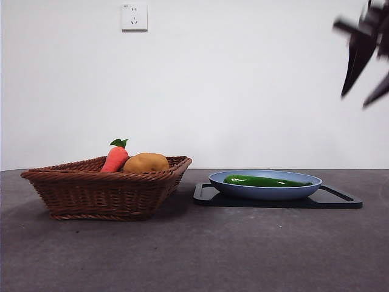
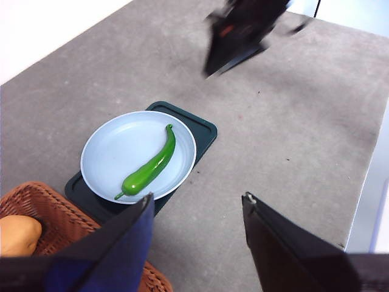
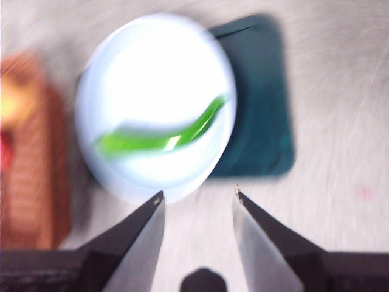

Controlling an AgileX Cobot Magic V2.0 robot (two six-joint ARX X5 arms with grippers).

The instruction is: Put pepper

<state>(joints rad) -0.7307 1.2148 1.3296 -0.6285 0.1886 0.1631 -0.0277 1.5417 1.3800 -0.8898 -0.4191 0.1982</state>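
The pepper [image 1: 265, 180] lies in the blue plate [image 1: 243, 188], well below the right gripper [image 1: 364, 67], whose jaws are spread and empty; the left gripper [image 2: 197, 210] likewise gapes.

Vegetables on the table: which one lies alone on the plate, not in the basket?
The green pepper lies alone on the blue plate. The carrot and potato sit in the wicker basket.
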